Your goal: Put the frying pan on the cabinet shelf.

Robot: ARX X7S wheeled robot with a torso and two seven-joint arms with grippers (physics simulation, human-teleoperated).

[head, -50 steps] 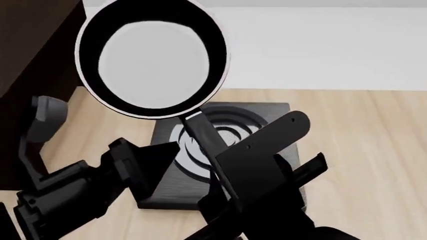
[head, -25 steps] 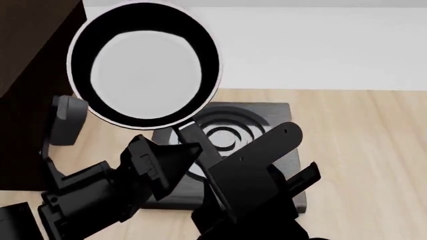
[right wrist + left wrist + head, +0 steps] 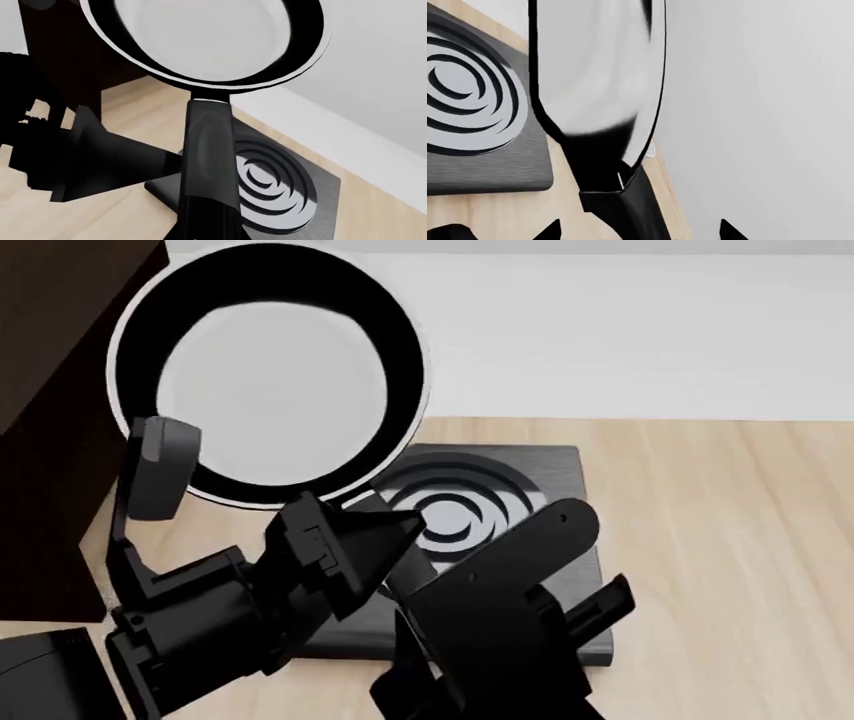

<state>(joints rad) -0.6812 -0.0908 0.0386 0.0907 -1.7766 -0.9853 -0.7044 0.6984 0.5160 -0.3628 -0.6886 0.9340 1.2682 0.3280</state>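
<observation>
Head view: pan held high, above the ringed plate and just beside the cabinet.

Left wrist view: your left jaws can't be read.

Right wrist view: your right gripper is closed on the handle. Swing carelessly and the rim clips the cabinet's side.

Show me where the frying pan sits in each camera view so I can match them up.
Head view: frying pan upper left, held up beside the dark cabinet.
Left wrist view: seen edge-on, upper middle.
Right wrist view: across the top, handle running down the centre.
Shared landmark: the black square plate with rings.
</observation>
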